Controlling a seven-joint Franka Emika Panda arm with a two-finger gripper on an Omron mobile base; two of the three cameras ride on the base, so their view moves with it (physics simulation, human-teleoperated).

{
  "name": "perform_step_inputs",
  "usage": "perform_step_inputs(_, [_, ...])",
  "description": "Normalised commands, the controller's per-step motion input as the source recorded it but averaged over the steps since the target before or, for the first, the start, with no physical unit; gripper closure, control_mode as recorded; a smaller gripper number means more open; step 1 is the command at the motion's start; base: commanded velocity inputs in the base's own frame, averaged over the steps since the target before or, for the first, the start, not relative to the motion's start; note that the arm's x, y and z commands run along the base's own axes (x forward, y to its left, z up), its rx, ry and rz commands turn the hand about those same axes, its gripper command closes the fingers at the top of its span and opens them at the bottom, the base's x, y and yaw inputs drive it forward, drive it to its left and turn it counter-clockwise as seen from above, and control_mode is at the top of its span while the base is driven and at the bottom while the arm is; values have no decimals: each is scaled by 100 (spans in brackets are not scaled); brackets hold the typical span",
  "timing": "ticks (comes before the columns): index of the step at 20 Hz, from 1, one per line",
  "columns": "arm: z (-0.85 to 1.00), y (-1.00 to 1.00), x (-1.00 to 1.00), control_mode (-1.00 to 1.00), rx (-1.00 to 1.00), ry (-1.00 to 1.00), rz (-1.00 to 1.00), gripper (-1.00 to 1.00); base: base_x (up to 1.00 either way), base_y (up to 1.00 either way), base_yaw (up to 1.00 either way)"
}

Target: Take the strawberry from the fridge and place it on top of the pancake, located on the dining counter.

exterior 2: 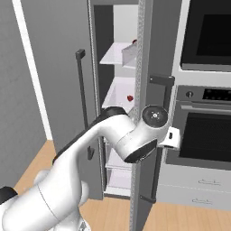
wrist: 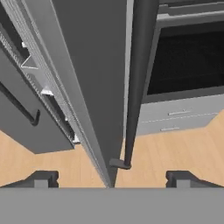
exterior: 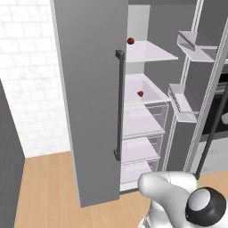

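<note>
The fridge (exterior: 93, 102) stands with its right door (wrist: 94, 87) swung out, and the tool (wrist: 111, 177) sits beside that door's long dark handle (wrist: 138, 78), its two fingertips spread wide to either side and gripping nothing. So the door-opening step looks finished, and the picking step is in hand. The strawberry (exterior: 140, 93) lies on a white middle shelf (exterior: 151, 95) inside, near the shelf's front; a darker, rounder red fruit (exterior: 130, 41) sits on the shelf above and is not the one wanted. The next move, as I judge it, calls for pulling the arm clear of the door edge, swinging it round into the opening, and coming down over the small berry without brushing the shelf above or the door bins (exterior: 182, 104).
</note>
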Motion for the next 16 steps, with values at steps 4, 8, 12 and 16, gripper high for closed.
perform_step_inputs(4, [44,83,-29,-100,-59,28,-6,-100,0,0,0])
perform_step_inputs(8, [6,100,19,-100,-86,55,0,-100,0,0,0])
perform_step_inputs(12, [0,33,81,-100,-65,69,-1,-100,0,0,0])
perform_step_inputs(16, [0,7,98,-100,-32,36,0,-100,0,0,0])
